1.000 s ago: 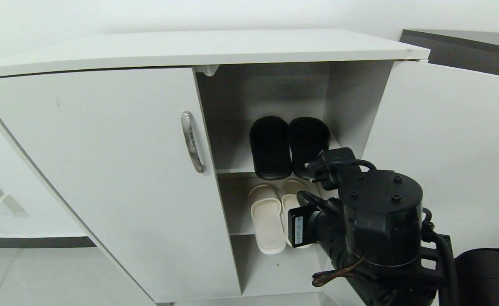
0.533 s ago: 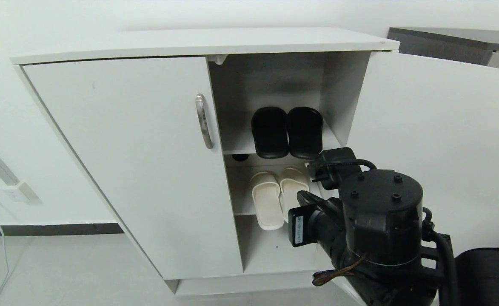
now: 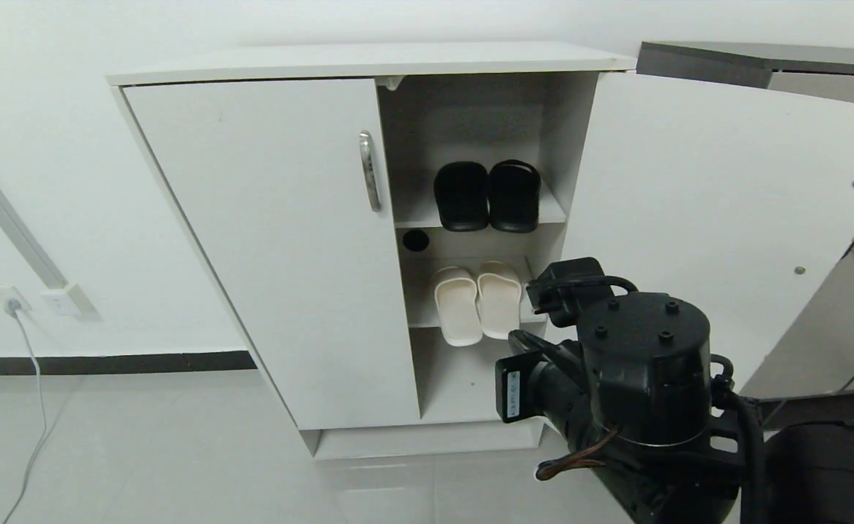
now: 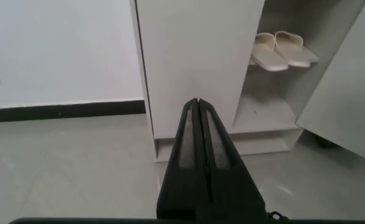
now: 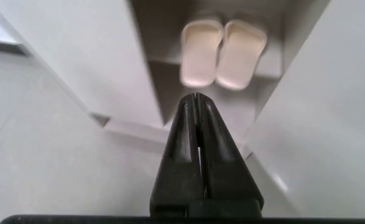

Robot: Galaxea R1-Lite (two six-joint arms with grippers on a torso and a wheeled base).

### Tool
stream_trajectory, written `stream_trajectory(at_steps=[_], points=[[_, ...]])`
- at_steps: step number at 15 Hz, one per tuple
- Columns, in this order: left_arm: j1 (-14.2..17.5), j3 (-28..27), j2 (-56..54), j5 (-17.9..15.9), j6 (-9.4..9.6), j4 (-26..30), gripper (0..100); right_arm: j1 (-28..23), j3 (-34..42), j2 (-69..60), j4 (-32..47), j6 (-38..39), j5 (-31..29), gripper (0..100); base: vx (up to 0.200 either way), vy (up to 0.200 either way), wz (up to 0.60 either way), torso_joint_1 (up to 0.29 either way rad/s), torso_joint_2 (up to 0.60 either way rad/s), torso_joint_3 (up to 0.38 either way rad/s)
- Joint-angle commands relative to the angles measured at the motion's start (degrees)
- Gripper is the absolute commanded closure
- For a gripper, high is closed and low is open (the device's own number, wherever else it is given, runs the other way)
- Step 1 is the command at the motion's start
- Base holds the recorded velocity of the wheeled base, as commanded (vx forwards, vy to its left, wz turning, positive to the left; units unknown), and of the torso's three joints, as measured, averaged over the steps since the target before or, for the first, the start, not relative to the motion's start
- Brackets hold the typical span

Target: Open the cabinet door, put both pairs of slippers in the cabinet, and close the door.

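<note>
On your far left, a wall socket (image 3: 8, 300) sits low on the wall with a cable (image 3: 33, 407) hanging from it to the floor. Next comes the cabinet (image 3: 368, 58): its left door (image 3: 274, 240) is shut, with the metal handle (image 3: 370, 172) upright along its inner edge. In the open half, the black slippers (image 3: 487, 195) lie side by side on the upper shelf. The white slippers (image 3: 477, 302) lie side by side on the shelf below, their near ends poking past its front edge. The right door (image 3: 703, 218) stands swung wide open.

Your left gripper (image 4: 196, 104) hangs over the floor in front of the shut door, jaws pressed together, holding nothing. Your right gripper (image 5: 196, 99) points toward the white slippers (image 5: 222, 53) from outside the open half, well clear of them, jaws likewise pressed together and empty.
</note>
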Motion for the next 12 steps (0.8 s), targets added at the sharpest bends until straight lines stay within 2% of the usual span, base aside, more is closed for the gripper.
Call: stream_trajectory(at_steps=[1, 5, 12], points=[[0.0, 0.0, 0.07, -0.01, 0.02, -0.02, 100, -0.61, 1.47, 0.73, -0.58, -0.32, 0.39, 100, -0.2, 0.0, 0.0, -0.002, 0.0, 0.007], [0.0, 0.0, 0.07, 0.07, -0.07, -0.02, 100, -0.88, 1.73, 0.82, -1.28, -0.5, 0.39, 100, -0.2, 0.0, 0.0, 0.002, 0.0, 0.002], [0.0, 0.0, 0.07, 0.07, -0.07, -0.02, 100, -1.32, 2.26, 0.82, -1.37, -0.85, 0.39, 100, 0.0, 0.0, 0.0, 0.0, 0.0, 0.0]])
